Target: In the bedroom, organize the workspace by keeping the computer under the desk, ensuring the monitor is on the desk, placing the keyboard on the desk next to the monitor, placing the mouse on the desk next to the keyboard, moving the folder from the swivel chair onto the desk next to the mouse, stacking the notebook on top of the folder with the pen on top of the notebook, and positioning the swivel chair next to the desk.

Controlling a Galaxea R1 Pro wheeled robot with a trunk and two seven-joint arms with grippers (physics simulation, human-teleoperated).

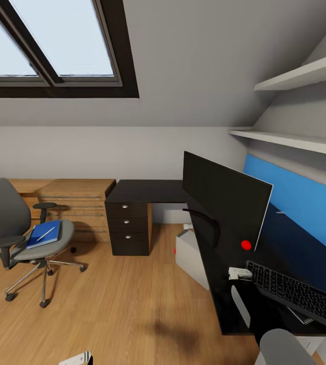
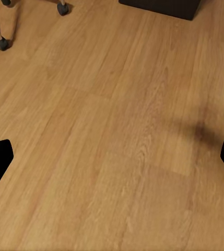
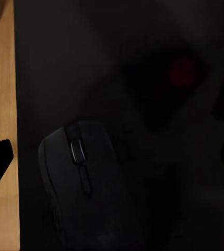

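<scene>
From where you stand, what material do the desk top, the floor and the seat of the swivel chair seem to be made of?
The desk top looks like glossy black laminate or lacquer, since it mirrors the blue wall panel. The floor seems to be light wood or wood-look boards, with grain and plank joints showing. The swivel chair seat looks like matte grey fabric, though its weave cannot be made out.

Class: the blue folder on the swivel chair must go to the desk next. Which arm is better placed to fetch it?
Probably left: the folder lies toward the robot's left; the left tool hangs free over floor.
</scene>
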